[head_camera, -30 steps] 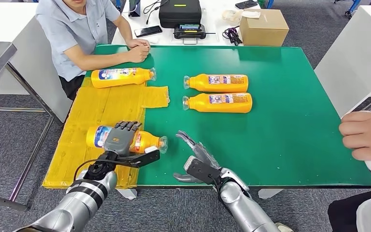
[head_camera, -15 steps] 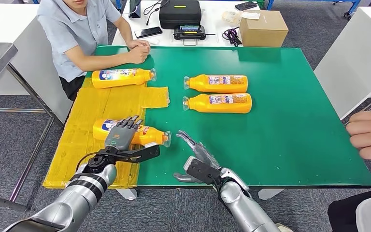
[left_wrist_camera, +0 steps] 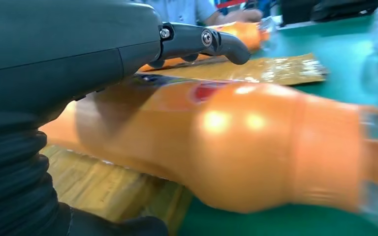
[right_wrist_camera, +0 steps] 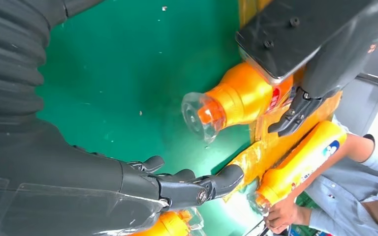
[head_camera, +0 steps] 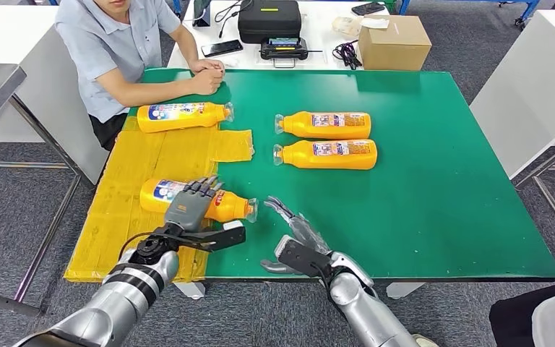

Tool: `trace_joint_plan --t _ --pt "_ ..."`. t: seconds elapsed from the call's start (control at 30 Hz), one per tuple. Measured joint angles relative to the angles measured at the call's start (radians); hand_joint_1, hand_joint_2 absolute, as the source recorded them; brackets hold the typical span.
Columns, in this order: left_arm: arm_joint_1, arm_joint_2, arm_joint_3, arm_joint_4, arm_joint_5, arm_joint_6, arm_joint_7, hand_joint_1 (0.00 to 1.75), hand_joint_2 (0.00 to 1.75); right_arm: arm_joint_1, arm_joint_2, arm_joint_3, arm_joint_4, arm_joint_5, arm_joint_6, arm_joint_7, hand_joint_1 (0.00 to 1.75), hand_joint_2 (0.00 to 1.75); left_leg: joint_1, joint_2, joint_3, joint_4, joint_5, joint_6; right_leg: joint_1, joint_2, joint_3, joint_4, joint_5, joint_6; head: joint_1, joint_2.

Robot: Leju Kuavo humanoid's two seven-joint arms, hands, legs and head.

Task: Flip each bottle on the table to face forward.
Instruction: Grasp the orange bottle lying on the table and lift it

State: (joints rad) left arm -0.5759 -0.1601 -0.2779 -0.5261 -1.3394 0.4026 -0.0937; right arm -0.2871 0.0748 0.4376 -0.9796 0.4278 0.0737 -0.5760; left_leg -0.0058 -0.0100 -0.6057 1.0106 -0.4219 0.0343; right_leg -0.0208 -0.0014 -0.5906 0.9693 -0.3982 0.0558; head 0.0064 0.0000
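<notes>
Four orange bottles lie on their sides. The nearest bottle (head_camera: 220,206) (left_wrist_camera: 236,142) (right_wrist_camera: 241,96) lies on the yellow mat (head_camera: 137,166), its clear cap over the green table (head_camera: 441,202). My left hand (head_camera: 186,208) (left_wrist_camera: 69,54) (right_wrist_camera: 315,39) rests on top of it, fingers (left_wrist_camera: 216,42) draped over its body and thumb held off to the side. My right hand (head_camera: 296,242) (right_wrist_camera: 167,187) hovers open above the green near the front edge, just right of the cap and apart from it. The other bottles are one at the mat's far end (head_camera: 181,114) and two side by side (head_camera: 324,123) (head_camera: 327,153).
A person (head_camera: 115,43) sits at the far left corner, hands folded on the table just behind the far mat bottle. A cardboard box (head_camera: 394,40), a black case (head_camera: 269,18) and phones sit on the white table beyond. White tables flank both sides.
Under my left hand the near bottle has shifted to the right and slightly away. The person's hand at the right edge has left the picture. My right hand has stayed put.
</notes>
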Motion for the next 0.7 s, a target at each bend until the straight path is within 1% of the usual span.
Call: trace_joint_plan --t 0.13,0.23,0.33,0.5,0.7 --pt "0.014 -0.004 -0.026 -0.029 0.000 -0.004 0.008 0.00 1.75 0.006 0.000 -0.004 0.000 0.002 -0.003 0.000 0.00 1.75 0.000 0.000 0.000 0.000 0.000 0.000 0.000 0.000 0.000 0.000 0.000 0.000 0.000 0.000" --pt "0.030 -0.002 -0.052 -0.061 0.000 0.017 0.002 0.00 1.75 0.010 -0.001 -0.006 0.000 0.007 -0.007 0.000 0.00 1.75 0.000 0.000 0.000 0.000 0.000 0.000 0.000 0.000 -0.001 0.000 0.000 0.000 0.000 0.000" --pt "0.067 0.001 -0.096 -0.143 -0.009 0.034 0.005 0.00 1.75 0.019 -0.003 -0.013 0.000 0.014 -0.015 0.000 0.00 1.75 0.000 0.000 -0.002 0.000 0.000 0.000 0.000 0.000 -0.002 0.000 0.000 0.000 0.000 0.000" --pt "0.128 0.014 -0.173 -0.299 -0.037 0.051 0.032 0.00 1.75 0.037 -0.005 -0.025 -0.001 0.019 -0.023 -0.004 0.00 1.75 0.000 0.000 -0.004 0.000 0.000 0.000 0.000 0.000 -0.003 0.000 0.000 0.000 0.000 0.000" --pt "0.189 0.033 -0.248 -0.456 -0.084 0.095 0.065 0.00 1.75 0.051 -0.010 -0.037 -0.007 0.022 -0.030 -0.006 0.00 1.75 0.000 0.000 -0.005 0.000 0.000 0.000 0.000 0.000 -0.005 0.000 0.000 0.000 0.000 0.000"
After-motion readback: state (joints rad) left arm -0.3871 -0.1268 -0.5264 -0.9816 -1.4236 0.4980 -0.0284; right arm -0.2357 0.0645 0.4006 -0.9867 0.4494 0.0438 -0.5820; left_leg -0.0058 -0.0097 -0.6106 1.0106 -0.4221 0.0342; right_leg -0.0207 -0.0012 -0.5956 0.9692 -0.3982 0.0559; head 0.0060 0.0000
